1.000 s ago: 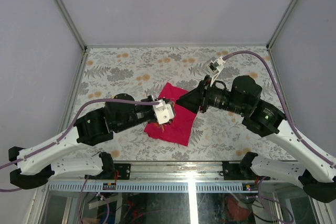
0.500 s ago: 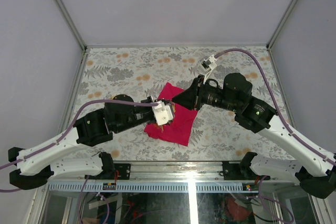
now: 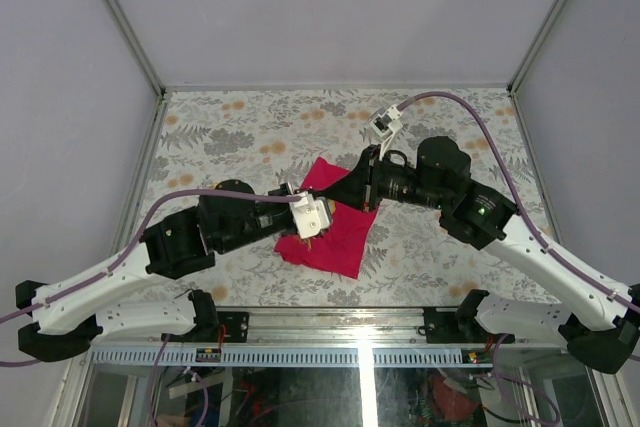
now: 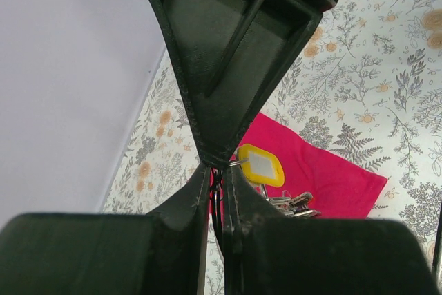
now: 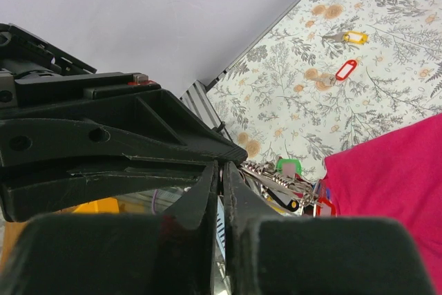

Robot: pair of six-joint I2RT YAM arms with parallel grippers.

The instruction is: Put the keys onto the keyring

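Two tools tip-to-tip | left tool (image 4: 217, 179) clamped on keyring (image 5: 277, 173); right tool (image 5: 221, 170) nearly closed, grasp unclear

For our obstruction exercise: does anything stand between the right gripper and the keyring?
Nothing visible does. The right gripper meets the left gripper tip to tip, and the keyring with its bunch of keys and tags hangs right beside both tips.

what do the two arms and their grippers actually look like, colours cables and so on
The two match: the left arm and right arm have white lower shells and bulky black motor joints. A lilac cable loops along each to a white wrist camera block. The left gripper and right gripper have black, wedge-shaped fingers. A small green light glows on the right arm.
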